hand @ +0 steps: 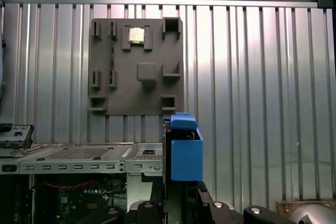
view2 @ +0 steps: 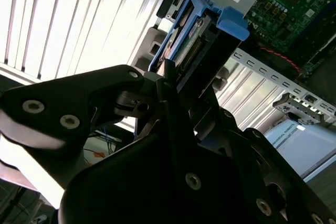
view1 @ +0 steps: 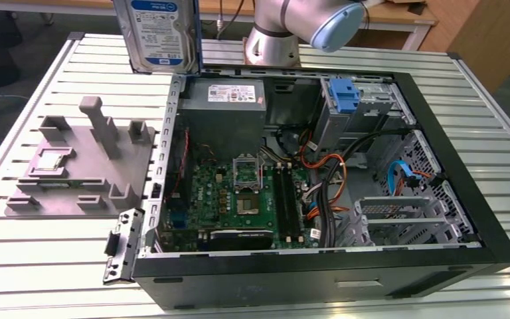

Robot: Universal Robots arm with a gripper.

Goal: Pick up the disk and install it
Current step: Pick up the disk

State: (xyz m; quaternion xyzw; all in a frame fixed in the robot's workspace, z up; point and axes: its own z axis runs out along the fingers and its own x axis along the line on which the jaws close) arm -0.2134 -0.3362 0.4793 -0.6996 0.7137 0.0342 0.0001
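slatted metal surface [view1: 42,246] under the open pc case [view1: 326,266], disk [view1: 160,33] hangs upright in the air by the case's corner, fingers [view2: 167,90] pinching one end of it

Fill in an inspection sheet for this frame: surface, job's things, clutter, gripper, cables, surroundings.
Surface: slatted metal table, carrying an open computer case.
Job's things: the disk upright, aloft near the case's corner at the exterior view's left; not installed.
Clutter: grey fixture plate on the table beside the case.
Grippers: gripper shut on the disk.
Cables: orange, black and blue cables inside the case.
Surroundings: wooden furniture beyond the table.
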